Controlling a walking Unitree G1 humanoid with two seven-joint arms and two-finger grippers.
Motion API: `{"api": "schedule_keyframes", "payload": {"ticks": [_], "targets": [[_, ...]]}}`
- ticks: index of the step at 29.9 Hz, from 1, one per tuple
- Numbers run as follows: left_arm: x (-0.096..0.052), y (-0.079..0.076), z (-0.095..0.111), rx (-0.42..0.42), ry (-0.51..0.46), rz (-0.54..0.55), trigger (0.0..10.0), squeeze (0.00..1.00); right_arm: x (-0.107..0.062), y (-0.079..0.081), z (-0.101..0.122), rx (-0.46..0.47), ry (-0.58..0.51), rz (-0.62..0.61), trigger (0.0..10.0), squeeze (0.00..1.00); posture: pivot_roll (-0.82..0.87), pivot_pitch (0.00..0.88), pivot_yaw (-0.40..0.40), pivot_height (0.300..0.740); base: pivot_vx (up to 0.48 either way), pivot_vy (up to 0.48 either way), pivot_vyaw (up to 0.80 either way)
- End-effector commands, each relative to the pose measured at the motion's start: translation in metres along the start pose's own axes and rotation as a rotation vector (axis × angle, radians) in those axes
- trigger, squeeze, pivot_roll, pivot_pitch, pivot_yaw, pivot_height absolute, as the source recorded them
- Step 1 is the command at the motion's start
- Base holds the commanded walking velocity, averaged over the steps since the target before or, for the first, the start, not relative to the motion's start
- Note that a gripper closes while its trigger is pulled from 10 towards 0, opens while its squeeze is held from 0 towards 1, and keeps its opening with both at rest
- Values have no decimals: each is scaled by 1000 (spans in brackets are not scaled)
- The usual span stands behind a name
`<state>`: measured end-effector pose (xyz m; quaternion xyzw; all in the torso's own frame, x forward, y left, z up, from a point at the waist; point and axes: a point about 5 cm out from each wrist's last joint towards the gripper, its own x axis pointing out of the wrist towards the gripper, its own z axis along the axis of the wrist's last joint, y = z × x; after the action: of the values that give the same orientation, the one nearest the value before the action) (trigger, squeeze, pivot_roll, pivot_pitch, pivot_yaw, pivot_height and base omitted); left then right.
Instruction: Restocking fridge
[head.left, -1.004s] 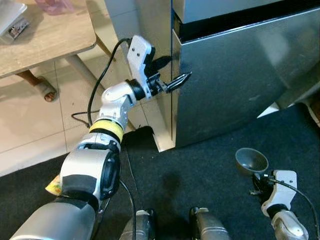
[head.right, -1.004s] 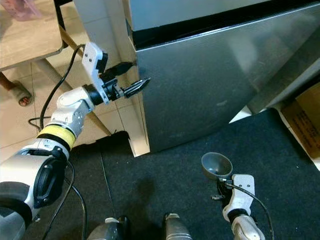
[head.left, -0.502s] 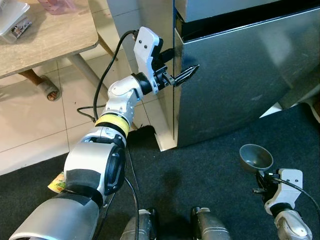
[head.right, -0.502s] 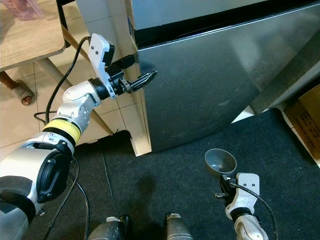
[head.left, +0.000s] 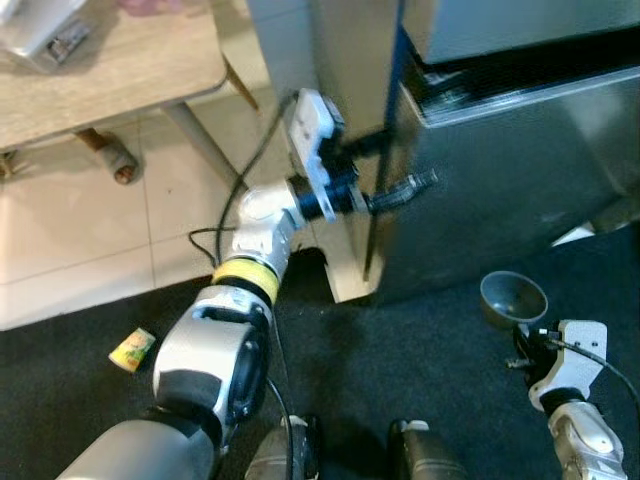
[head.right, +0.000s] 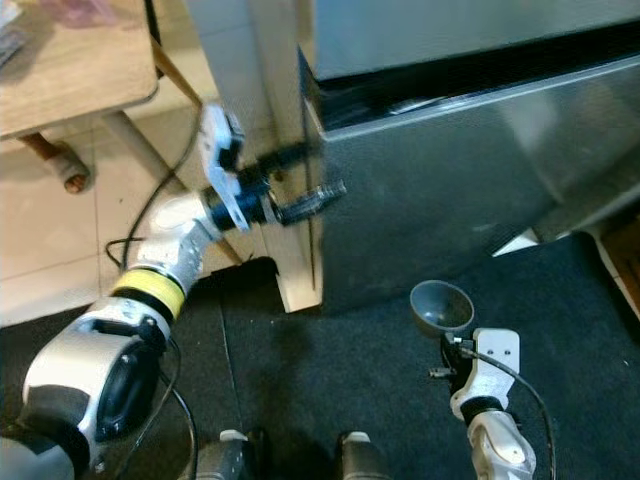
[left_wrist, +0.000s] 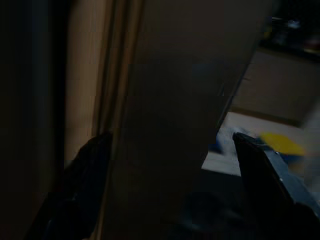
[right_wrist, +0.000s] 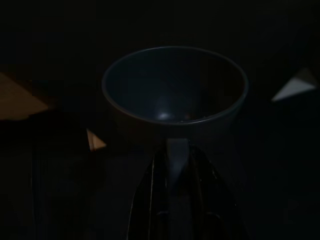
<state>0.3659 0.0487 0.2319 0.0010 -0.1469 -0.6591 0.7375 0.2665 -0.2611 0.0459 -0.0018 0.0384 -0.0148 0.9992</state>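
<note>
wooden tabletop (head.left: 110, 80): far left, apart from the work.
yellow packet (head.left: 131, 349): on the floor, left of the robot.
left gripper (head.right: 335, 187): fingers spread astride the fridge door (head.right: 450, 190) edge, likely to pull it wider.
right gripper (right_wrist: 172, 170): low right, clamped on grey bowl (head.left: 513, 298), kept clear.

Left arm (head.left: 215, 350): silver-grey shell, black joint pad, yellow band (head.left: 243, 277) with black edging above it, white rounded wrist segment. White camera block (head.left: 312, 130) on wrist, black cable (head.left: 232, 205) looping back from it. Left gripper (head.left: 405, 190): 2 long black fingers. Right arm (head.left: 585, 445): silver forearm, white camera block (head.left: 575, 345), thin black cable. 2 dark feet (head.left: 350, 465) with silver tops.
</note>
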Motion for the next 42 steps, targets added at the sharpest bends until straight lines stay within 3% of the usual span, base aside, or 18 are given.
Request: {"api": "schedule_keyframes", "payload": {"ticks": [1,6,12,14,18,19,21,25,27,30,33,36,39,41,42], "targets": [[12,-19,-27,-93,83,-105,10000,0,-12,-5,-16,20,66,-26,10000,0,-215,338,71,740,0,0,0],[10,-24,-31,-101,87,-139,10000,0,-9,-1,-16,29,64,-21,10000,0,-207,327,75,740,0,0,0],[-1,-36,-50,-161,119,-142,10000,0,-7,7,-17,56,65,15,10000,0,-205,309,79,740,0,0,0],[-17,-53,-76,-221,187,-150,10000,0,-12,19,-21,94,77,143,10000,0,-210,294,80,740,0,0,0],[-32,-65,-97,-272,253,-136,10000,0,-17,32,-24,120,89,279,10000,0,-211,282,78,740,0,0,0],[-51,-80,-121,-337,331,-84,10000,0,-25,45,-26,155,105,430,10000,0,-216,264,76,740,0,0,0],[-51,-80,-121,-337,331,-84,10000,0,-25,45,-26,155,105,430,10000,0,-216,264,76,740,0,0,0],[-93,-118,-166,-477,510,56,10000,0,-44,73,-22,225,150,769,10000,0,-223,239,72,740,0,0,0],[-93,-118,-166,-477,510,56,10000,0,-44,73,-22,225,150,769,10000,0,-223,239,72,740,0,0,0],[-122,-145,-190,-596,616,217,10000,0,-52,89,-16,241,180,960,10000,0,-215,215,63,740,0,0,0],[-129,-150,-194,-620,637,256,10000,0,-52,92,-15,240,181,987,10000,0,-215,215,63,740,0,0,0],[-163,-178,-211,-716,757,462,10000,0,-34,98,-5,187,124,958,10000,0,-202,189,57,740,0,0,0],[-173,-188,-216,-743,794,521,10000,0,-28,99,-2,172,105,940,10000,0,-199,182,56,740,0,0,0],[-194,-211,-224,-812,864,648,10000,0,-15,102,6,154,72,899,10000,0,-197,165,53,740,0,0,0],[-194,-211,-224,-812,864,648,10000,0,-15,102,6,154,72,899,10000,0,-197,165,53,740,0,0,0]]}}
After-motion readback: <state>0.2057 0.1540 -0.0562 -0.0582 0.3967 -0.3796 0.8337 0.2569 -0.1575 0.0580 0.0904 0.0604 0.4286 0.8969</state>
